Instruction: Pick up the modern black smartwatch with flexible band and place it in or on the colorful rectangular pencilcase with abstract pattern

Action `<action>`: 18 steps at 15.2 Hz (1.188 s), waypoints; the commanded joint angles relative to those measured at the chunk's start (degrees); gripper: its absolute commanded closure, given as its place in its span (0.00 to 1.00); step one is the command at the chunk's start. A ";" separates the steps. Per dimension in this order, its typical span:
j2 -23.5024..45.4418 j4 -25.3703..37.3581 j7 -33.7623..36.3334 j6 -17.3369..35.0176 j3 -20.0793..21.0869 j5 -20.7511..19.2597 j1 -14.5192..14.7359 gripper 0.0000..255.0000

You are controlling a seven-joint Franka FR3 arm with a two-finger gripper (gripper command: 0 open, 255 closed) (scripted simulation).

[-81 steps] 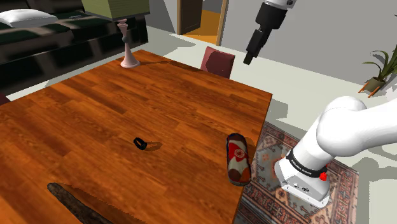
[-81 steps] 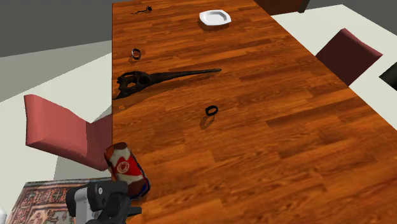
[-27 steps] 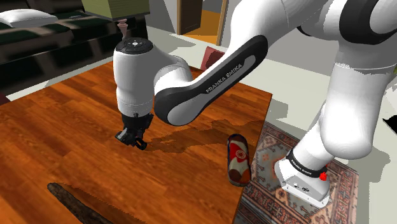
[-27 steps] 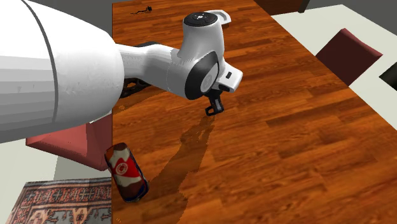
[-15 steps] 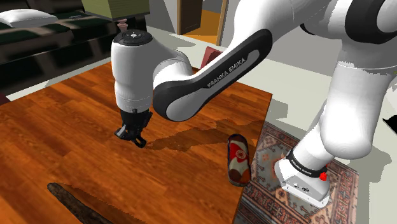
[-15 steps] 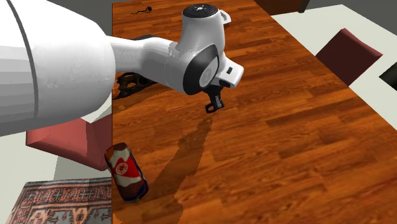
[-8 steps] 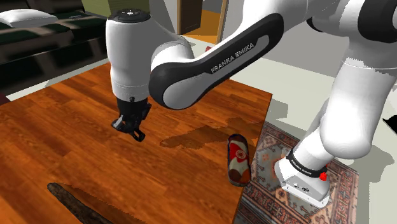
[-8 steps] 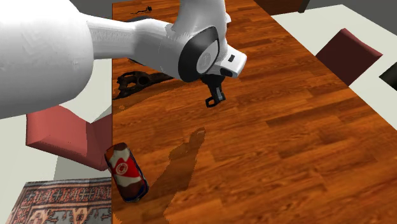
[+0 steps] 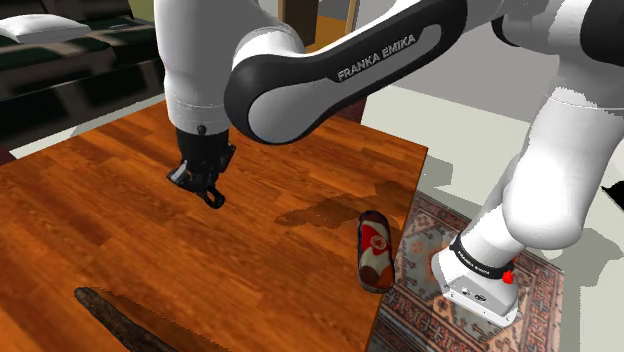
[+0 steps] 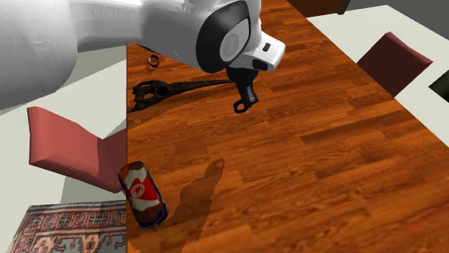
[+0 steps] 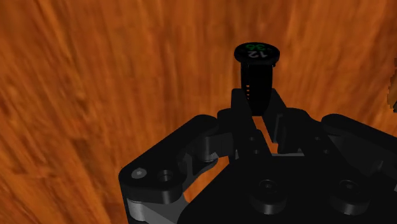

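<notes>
While the claw (image 9: pixel 205 191) clasped the smartwatch (image 11: pixel 256 70) above the worktop (image 9: pixel 100 220), the pencilcase (image 9: pixel 375 250) lay well apart toward the shoulder view's lower right, lengthwise along the worktop's edge.

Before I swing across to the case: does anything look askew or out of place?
The case lies right at the table's edge and seems to overhang it slightly, so a drop there could tip it. The watch is pinched by its band in the fingers, face sticking out beyond them, clear of the table.
</notes>
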 commanded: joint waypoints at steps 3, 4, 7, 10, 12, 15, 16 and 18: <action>-0.97 2.01 -0.76 -2.76 0.35 1.03 -0.14 1.00; -1.20 2.53 -0.95 -3.44 0.42 1.27 -0.18 1.00; -6.82 -3.44 -2.91 -1.76 1.12 5.08 -2.02 1.00; -15.43 -11.66 -6.73 -0.03 1.24 11.54 -3.52 1.00; -21.16 -16.67 -9.52 0.47 0.49 15.89 -3.41 1.00; -29.45 -23.58 -13.34 0.27 -1.57 21.59 -1.81 1.00; -32.13 -25.74 -14.44 -0.03 -2.39 23.21 -1.05 1.00; -37.39 -29.88 -16.31 -0.91 -4.14 25.94 0.75 1.00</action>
